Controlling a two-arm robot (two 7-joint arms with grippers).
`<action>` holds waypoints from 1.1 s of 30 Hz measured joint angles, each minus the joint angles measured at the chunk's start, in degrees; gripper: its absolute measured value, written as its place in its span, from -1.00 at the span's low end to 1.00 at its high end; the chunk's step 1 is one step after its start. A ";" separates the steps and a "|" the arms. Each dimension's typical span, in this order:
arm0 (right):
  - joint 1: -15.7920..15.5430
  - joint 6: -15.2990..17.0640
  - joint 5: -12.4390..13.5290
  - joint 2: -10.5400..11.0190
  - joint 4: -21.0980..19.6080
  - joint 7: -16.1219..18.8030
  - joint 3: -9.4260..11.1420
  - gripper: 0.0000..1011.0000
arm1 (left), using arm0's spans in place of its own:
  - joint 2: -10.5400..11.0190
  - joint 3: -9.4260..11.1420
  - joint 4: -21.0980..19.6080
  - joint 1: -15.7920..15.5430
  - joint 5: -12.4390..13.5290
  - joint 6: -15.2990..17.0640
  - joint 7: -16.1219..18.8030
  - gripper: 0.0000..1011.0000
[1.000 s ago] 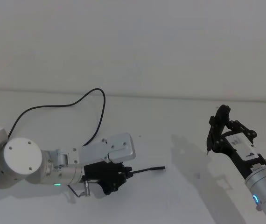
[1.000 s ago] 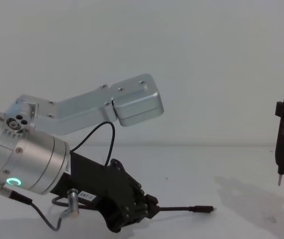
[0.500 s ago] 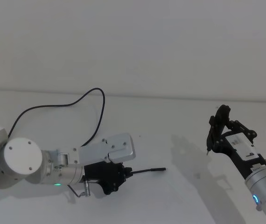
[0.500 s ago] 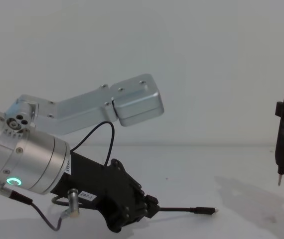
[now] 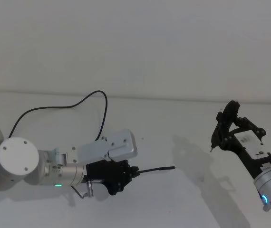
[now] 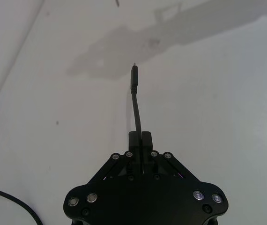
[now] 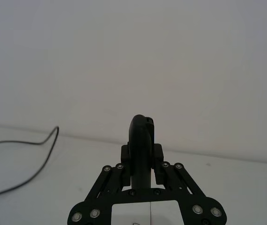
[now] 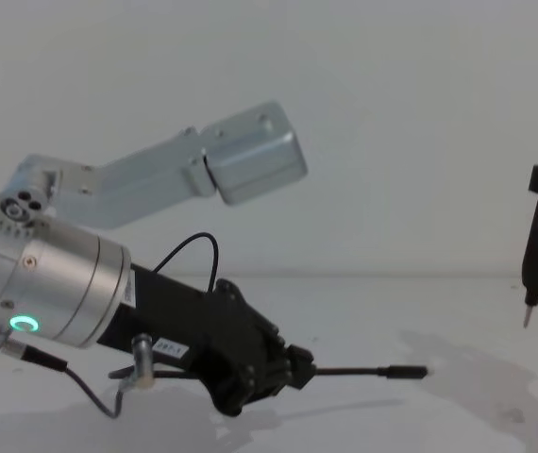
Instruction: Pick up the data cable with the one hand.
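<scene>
Operator: Head view first. Where's the data cable (image 5: 155, 169)?

Observer: Pinched in the left end effector (image 5: 131, 171), low over the desk (image 5: 183, 204). Its plug aims at the right end effector (image 5: 225, 133), parked aside and clamping a pointed tool (image 5: 214, 142).

Operator: Left wrist view?

Observer: Fingers (image 6: 147, 138) are closed on the cable well back from the plug. I'd hold that squeeze and rise straight, so the slack follows without snagging.

Operator: Chest view, against a second ago?

Observer: The plug now hangs clear of the desk. It sat lower then.
</scene>
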 joint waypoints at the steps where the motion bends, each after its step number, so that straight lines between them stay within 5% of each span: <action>1: -0.10 -0.10 0.34 -0.10 -0.19 0.19 0.21 -0.47 | 0.02 -0.08 -0.09 0.02 -0.30 -0.14 -0.11 -0.94; 16: -2.46 -1.34 9.37 -2.42 -3.51 3.64 4.37 -0.47 | 0.88 -2.93 -3.24 0.03 -6.05 -1.80 -2.19 -0.94; 33: -6.86 1.10 22.01 -4.51 -9.66 5.69 8.81 -0.47 | 1.51 -4.18 -4.04 -0.60 -7.80 -2.41 -1.69 -0.94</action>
